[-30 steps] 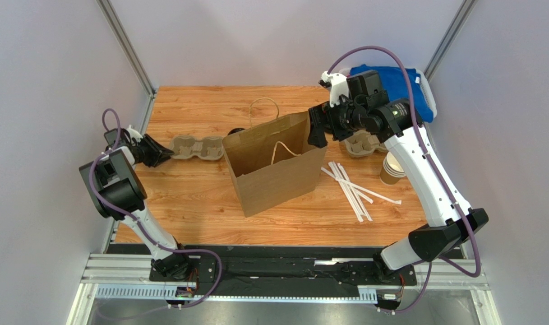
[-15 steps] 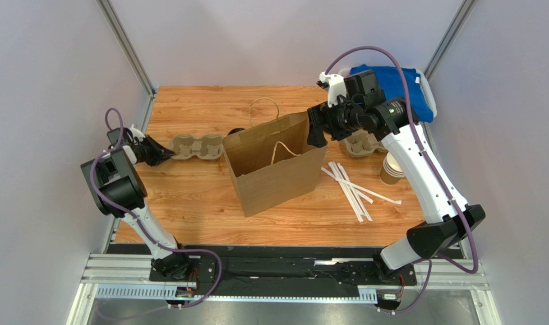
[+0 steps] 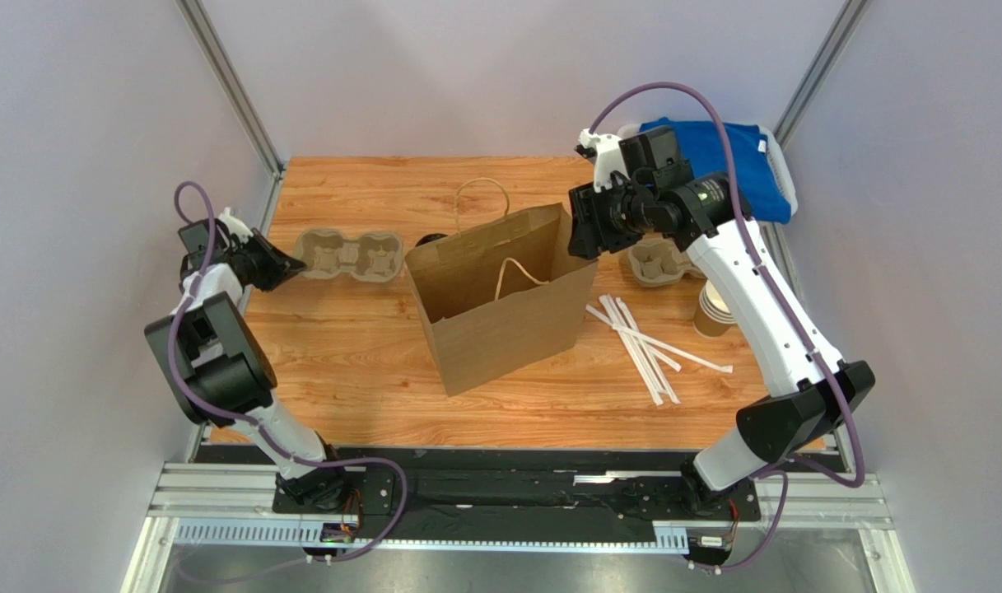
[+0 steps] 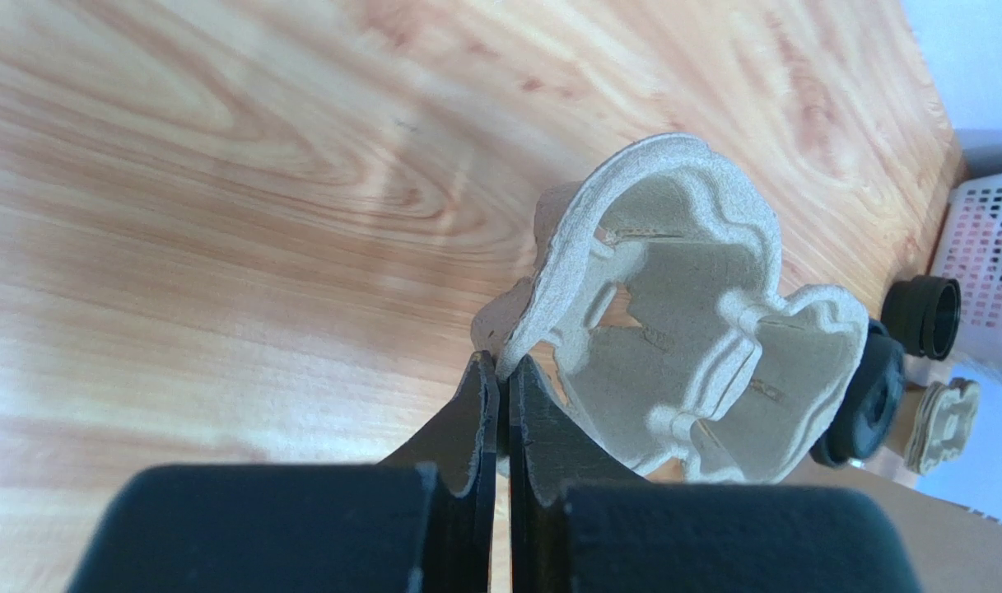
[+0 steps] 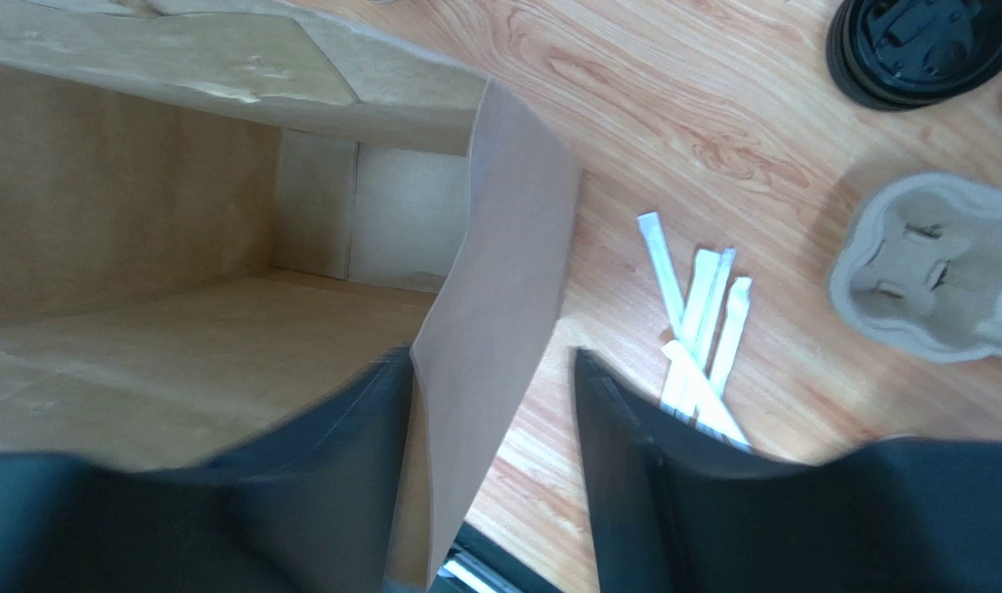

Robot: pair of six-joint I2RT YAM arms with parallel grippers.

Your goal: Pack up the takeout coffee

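Observation:
A brown paper bag (image 3: 499, 297) stands open mid-table. My right gripper (image 3: 580, 235) is open and straddles the bag's right wall (image 5: 499, 247), with one finger inside and one outside. My left gripper (image 3: 289, 263) is shut on the rim of a two-cup pulp carrier (image 3: 351, 256); the left wrist view shows the jaws pinching its edge (image 4: 498, 371). A round black lid (image 3: 431, 239) shows just behind the bag and past the carrier (image 4: 864, 395). It may be the takeout coffee, but its cup is hidden.
A second pulp carrier (image 3: 660, 260), a stack of unlidded cups (image 3: 716, 309) and several wrapped straws (image 3: 642, 340) lie right of the bag. A stack of black lids stands near that carrier. A blue cloth (image 3: 716, 161) sits in a white basket at the back right.

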